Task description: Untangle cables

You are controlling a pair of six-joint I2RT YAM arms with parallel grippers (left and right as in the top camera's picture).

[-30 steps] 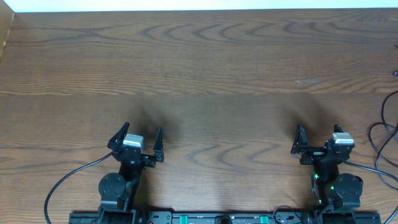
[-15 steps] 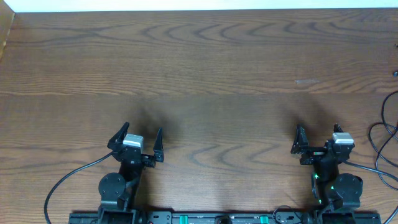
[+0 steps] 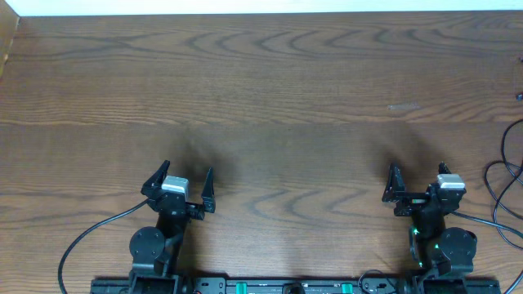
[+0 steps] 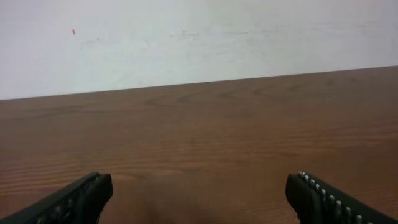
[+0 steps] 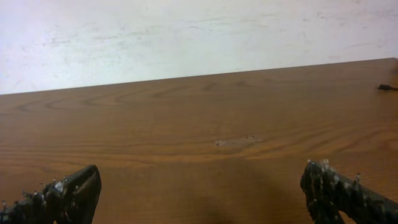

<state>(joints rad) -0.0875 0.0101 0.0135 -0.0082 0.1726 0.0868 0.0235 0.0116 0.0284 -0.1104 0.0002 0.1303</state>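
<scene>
Thin black cables point(image 3: 496, 196) loop along the table's far right edge in the overhead view, partly cut off by the frame. A small dark plug end point(image 3: 518, 96) lies further back at that edge and also shows in the right wrist view point(image 5: 387, 87). No white cable is in view. My left gripper point(image 3: 188, 170) is open and empty near the front of the table; its wrist view point(image 4: 199, 186) shows only bare wood between the jaws. My right gripper point(image 3: 417, 170) is open and empty, left of the cables and apart from them; its wrist view point(image 5: 202, 177) shows bare wood.
The brown wooden table point(image 3: 270, 90) stretches back to a white wall point(image 4: 199, 37). A thicker black lead point(image 3: 90, 233) curves from the left arm's wrist to the front edge. A faint pale scuff point(image 3: 402, 106) marks the wood at the back right.
</scene>
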